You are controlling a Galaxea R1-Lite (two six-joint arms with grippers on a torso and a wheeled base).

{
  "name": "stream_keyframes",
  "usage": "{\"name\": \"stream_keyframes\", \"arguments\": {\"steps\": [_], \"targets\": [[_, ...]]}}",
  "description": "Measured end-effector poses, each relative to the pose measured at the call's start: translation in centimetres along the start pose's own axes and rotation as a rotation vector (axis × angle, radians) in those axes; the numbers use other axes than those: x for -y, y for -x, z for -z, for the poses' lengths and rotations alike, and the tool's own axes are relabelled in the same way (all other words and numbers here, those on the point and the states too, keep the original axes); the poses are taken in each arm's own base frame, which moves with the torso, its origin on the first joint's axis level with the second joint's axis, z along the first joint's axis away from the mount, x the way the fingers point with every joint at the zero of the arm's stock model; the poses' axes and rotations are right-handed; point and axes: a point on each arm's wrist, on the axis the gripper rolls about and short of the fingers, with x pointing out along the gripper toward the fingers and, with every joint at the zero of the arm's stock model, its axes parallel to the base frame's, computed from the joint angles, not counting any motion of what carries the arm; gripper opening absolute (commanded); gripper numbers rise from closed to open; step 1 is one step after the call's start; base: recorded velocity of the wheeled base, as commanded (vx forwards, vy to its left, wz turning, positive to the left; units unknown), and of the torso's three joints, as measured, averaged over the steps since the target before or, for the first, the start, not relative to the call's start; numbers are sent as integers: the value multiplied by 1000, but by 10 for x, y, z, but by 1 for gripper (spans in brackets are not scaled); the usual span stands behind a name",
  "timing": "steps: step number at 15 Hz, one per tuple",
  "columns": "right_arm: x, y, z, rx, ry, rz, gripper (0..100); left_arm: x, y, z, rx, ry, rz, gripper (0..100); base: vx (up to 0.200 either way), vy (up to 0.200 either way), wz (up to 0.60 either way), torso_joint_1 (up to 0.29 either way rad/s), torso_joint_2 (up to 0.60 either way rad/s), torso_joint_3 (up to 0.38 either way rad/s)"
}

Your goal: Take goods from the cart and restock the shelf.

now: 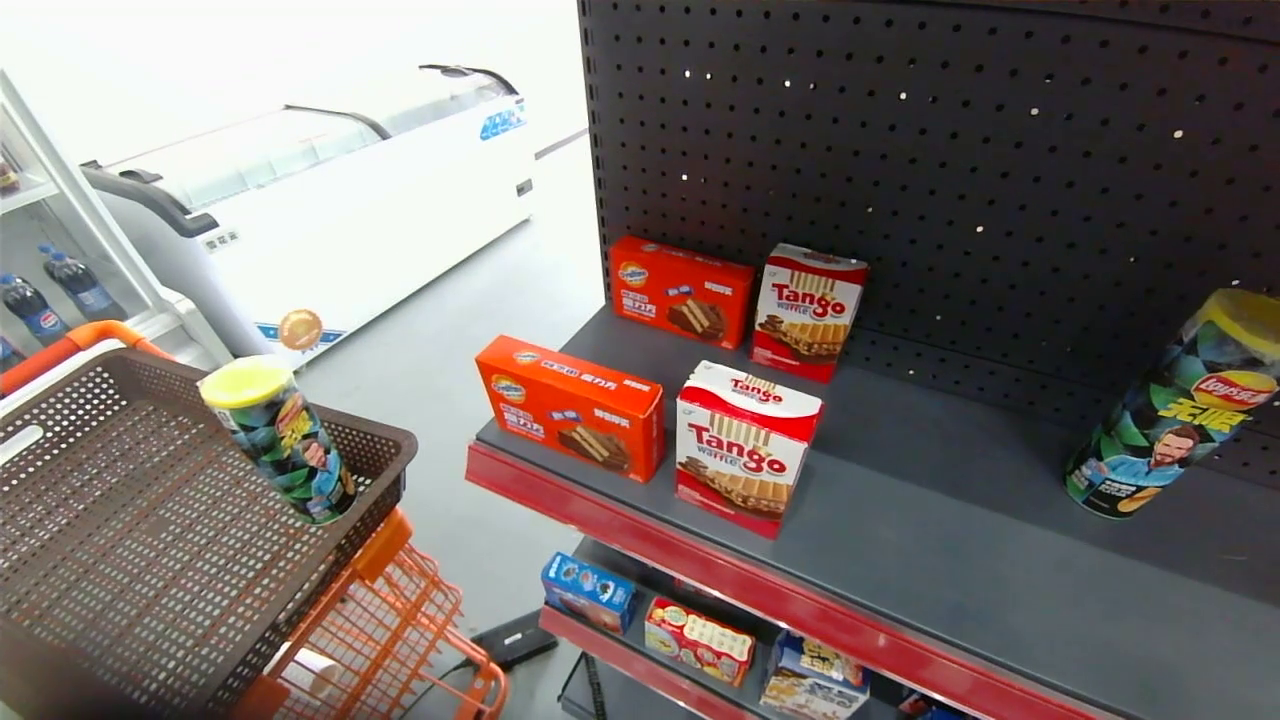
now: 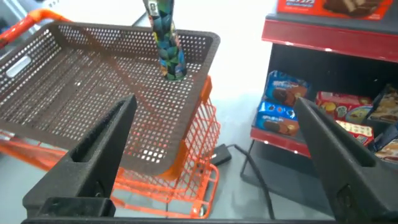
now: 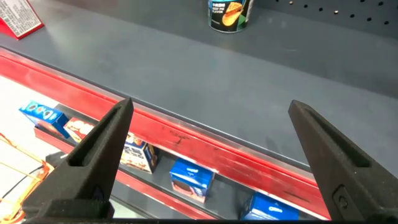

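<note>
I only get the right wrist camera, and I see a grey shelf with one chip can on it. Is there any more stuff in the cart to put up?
Observer: Yes. One green patterned chip can with a yellow lid stands in the brown perforated plastic basket on top of the orange wire cart.
Operator: Is my other claw grabbing it?
Observer: No. The left gripper is open, empty and apart from that can.
Operator: What else is up there that I can't see?
Observer: Two orange cardboard boxes stand at the left end of the grey metal shelf, one behind the other.
</note>
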Motion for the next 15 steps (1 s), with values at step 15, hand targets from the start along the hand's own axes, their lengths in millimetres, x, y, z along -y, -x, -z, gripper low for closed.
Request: {"name": "stream_keyframes", "arguments": {"steps": [15], "targets": [[0,0,0,0,0,0,100,-46,-201,-36,-233,-11,-220,100,0,0,0,0,0,0]]}}
